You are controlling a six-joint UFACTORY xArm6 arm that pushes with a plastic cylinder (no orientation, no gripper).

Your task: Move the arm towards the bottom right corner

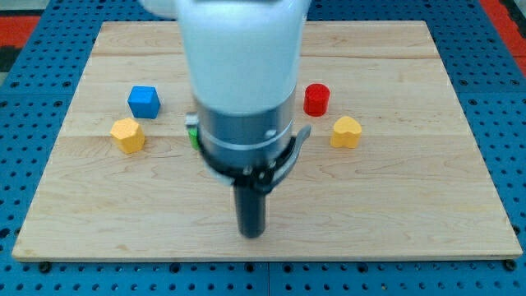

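My tip [251, 233] rests on the wooden board [394, 205] a little left of centre, near the view's bottom. The arm's white and grey body rises above it and hides the board's middle. A blue cube [144, 101] and a yellow hexagonal block [128, 135] lie at the view's left, well away from the tip. A red cylinder [316, 99] and a yellow heart-like block [346, 131] lie at the right of the arm. A sliver of a green block [193, 134] shows at the arm's left edge, mostly hidden.
The board lies on a blue pegboard table [509, 99] that shows on all sides. A red strip [20, 25] shows at the view's top left corner.
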